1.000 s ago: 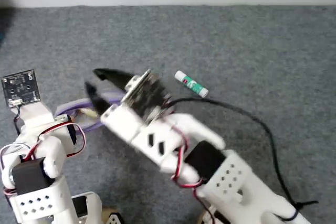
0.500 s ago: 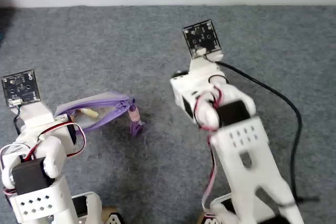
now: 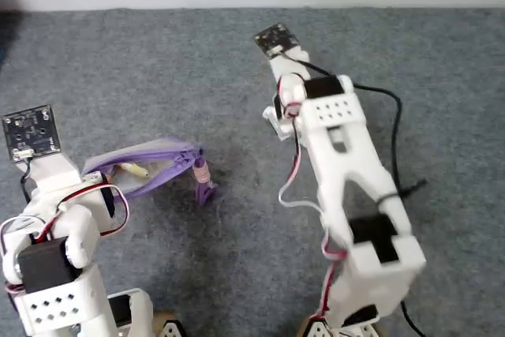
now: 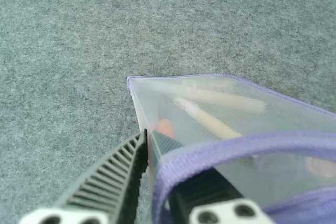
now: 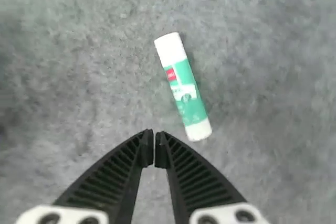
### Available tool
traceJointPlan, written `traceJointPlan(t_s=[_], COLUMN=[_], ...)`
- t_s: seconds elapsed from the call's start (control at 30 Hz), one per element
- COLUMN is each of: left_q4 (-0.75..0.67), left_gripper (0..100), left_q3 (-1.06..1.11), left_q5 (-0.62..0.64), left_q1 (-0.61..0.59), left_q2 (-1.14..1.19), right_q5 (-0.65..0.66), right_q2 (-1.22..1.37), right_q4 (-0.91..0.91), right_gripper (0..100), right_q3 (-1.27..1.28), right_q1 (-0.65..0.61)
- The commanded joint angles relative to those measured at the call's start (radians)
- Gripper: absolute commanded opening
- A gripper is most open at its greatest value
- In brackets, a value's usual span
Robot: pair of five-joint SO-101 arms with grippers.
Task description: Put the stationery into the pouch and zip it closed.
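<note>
Pouch (image 3: pixel 150 165) lies at the left of the high view, mouth gaping, the left claw (image 4: pixel 147 141) clamped on its purple lip, likely to hold it open for loading. Right claw (image 5: pixel 154 148), jaws together and empty, hangs over the grey carpet (image 3: pixel 426 53) just short of the glue stick (image 5: pixel 182 86), which lies flat. Its green label bears a red patch and print too small to read.

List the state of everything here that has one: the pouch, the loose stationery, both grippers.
pouch: unzipped, mouth open, some stationery already inside, one edge pinched by the left gripper.
glue stick: capped, lying flat outside the pouch, not held.
left gripper: shut on the pouch edge.
right gripper: shut, empty, just short of the glue stick.
</note>
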Motion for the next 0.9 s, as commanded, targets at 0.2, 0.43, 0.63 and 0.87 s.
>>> traceJointPlan(t_s=[0.2, 0.43, 0.63, 0.87], left_q4=[-0.020, -0.020, -0.020, -0.020], left_gripper=[1, 1, 1, 1], left_q3=[-0.001, 0.001, 0.001, 0.001], left_q5=[0.003, 0.003, 0.003, 0.003], left_q1=[0.003, 0.003, 0.003, 0.003], left_q2=[0.005, 0.005, 0.005, 0.005], right_q5=[0.114, 0.137, 0.184, 0.178], right_q2=[0.343, 0.576, 0.723, 0.731], right_q4=[0.133, 0.136, 0.137, 0.309], right_gripper=[26.0, 25.9, 9.7, 0.7], right_q3=[-0.423, -0.649, -0.796, -0.976], right_q1=[0.007, 0.004, -0.004, -0.025])
